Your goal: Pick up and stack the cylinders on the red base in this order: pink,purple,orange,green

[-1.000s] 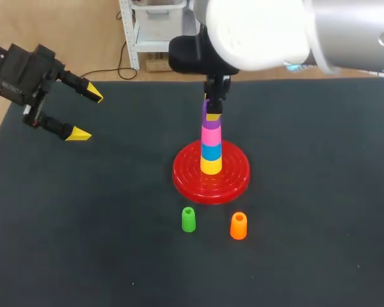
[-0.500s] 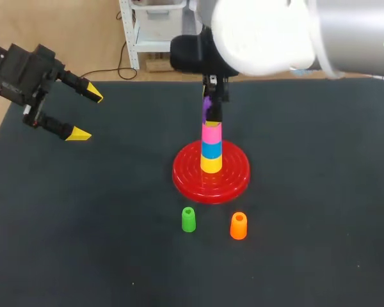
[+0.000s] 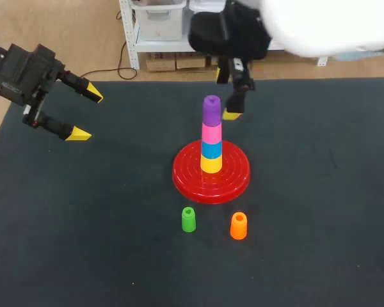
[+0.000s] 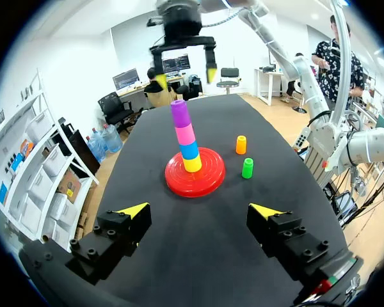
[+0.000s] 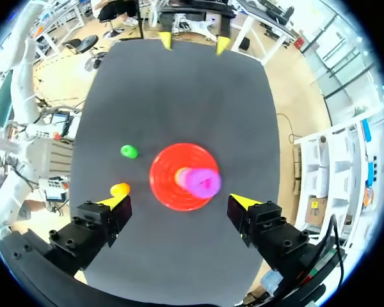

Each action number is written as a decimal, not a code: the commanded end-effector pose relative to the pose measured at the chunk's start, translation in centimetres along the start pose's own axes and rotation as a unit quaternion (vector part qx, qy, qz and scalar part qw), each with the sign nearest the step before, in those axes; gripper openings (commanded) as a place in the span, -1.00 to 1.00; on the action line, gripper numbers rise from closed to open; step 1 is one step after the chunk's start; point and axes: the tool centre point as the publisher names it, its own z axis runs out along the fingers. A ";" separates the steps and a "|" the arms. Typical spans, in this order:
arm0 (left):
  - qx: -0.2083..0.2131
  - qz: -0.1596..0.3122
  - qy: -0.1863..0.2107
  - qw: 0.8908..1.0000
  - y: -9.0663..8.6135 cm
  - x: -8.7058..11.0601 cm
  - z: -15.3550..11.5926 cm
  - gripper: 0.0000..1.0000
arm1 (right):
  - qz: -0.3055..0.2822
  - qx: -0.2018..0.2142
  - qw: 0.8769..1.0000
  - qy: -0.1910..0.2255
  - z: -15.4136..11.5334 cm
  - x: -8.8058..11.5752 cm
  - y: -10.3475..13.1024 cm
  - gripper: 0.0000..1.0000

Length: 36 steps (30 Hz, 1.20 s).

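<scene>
- The dark tabletop (image 3: 307, 224) carries a round red base (image 3: 185, 178) near its middle, with a tower of small cylinders standing on it.
- From the bottom up, the tower reads yellow cylinder (image 3: 210, 165), blue cylinder (image 3: 210, 149), pink cylinder (image 3: 211, 132) and purple cylinder (image 3: 211, 110). Each sits on the one below, and the tower looks upright.
- What has just changed: a second ago the right pincer (image 5: 180, 200) is closed around the purple cylinder at the top of the tower. Now it is off the piece, raised and drawn a little back and to the side.
- Its fingers are spread wide and hold nothing. In its own wrist view the purple top lies below, between the two yellow tips and touching neither.
- The purple cylinder stands free, so by my reading the pink and purple steps are done.
- The orange cylinder (image 3: 238, 226) and the green cylinder (image 3: 188, 219) stand upright on the tabletop just in front of the base. They are apart from each other and neither is held.
- Orange is probably next to be picked up, with green last.
- The left pincer (image 4: 200, 210) hangs at the far left edge, well apart from the tower. It is wide open, empty, and in the same spot as a second ago.
</scene>
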 end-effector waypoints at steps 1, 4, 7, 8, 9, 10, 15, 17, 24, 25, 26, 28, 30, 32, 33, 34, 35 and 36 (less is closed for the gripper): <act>-0.001 0.001 0.000 1.000 0.0 0.1 0.1 1.00 | -0.008 0.035 0.999 -0.012 -0.5 1.6 4.7 1.00; -0.001 0.001 0.000 1.000 0.0 0.1 0.1 1.00 | -0.006 0.017 1.000 -0.012 0.1 2.1 6.1 1.00; -0.001 0.001 0.000 1.000 0.0 0.1 0.1 1.00 | 0.000 0.007 1.000 -0.012 0.6 2.7 7.0 1.00; -0.001 0.001 0.000 1.000 0.0 0.1 0.1 1.00 | -0.002 0.002 1.000 -0.010 0.8 2.9 7.5 1.00; -0.001 0.001 0.000 1.000 0.0 0.1 0.1 1.00 | -0.003 -0.002 1.000 -0.010 1.0 3.0 7.8 1.00; -0.001 0.001 0.000 1.000 0.0 0.1 0.1 1.00 | -0.002 -0.004 1.000 -0.008 1.2 3.2 7.9 1.00; -0.001 0.001 0.000 1.000 0.0 0.1 0.1 1.00 | -0.003 0.004 1.000 -0.001 2.1 3.6 8.4 1.00; -0.001 0.001 0.000 1.000 0.0 0.1 0.1 1.00 | -0.006 0.016 1.000 0.008 3.1 3.8 8.5 1.00; -0.001 0.001 0.000 1.000 0.0 0.1 0.1 1.00 | -0.002 0.005 1.000 0.011 6.1 4.0 9.3 1.00; -0.001 0.001 0.000 1.000 0.0 0.1 0.1 1.00 | -0.002 0.005 1.000 0.011 6.4 4.0 9.3 1.00; -0.001 0.001 0.000 1.000 0.0 0.1 0.1 1.00 | -0.002 0.005 1.000 0.011 6.9 4.0 9.5 1.00; -0.001 0.001 0.000 1.000 0.0 0.1 0.1 1.00 | -0.002 0.003 1.000 0.021 7.9 4.0 9.8 1.00; -0.001 0.001 0.000 1.000 0.0 0.1 0.1 1.00 | -0.002 -0.004 1.000 0.023 8.7 4.0 10.3 1.00; -0.001 0.001 0.000 1.000 0.0 0.1 0.1 1.00 | -0.005 -0.007 0.999 0.031 9.6 3.9 10.6 1.00; -0.001 0.001 0.000 1.000 0.0 0.1 0.1 1.00 | -0.005 -0.006 0.999 0.038 9.9 3.9 10.7 1.00; -0.001 0.001 0.000 1.000 0.0 0.1 0.1 1.00 | -0.007 -0.005 0.999 0.040 10.2 3.8 10.7 1.00; -0.001 0.001 0.000 1.000 0.0 0.1 0.1 1.00 | -0.007 -0.001 0.999 0.041 10.5 3.7 10.8 1.00; -0.001 0.001 0.000 1.000 0.0 0.1 0.1 1.00 | -0.009 0.002 0.999 0.043 10.7 3.7 10.8 1.00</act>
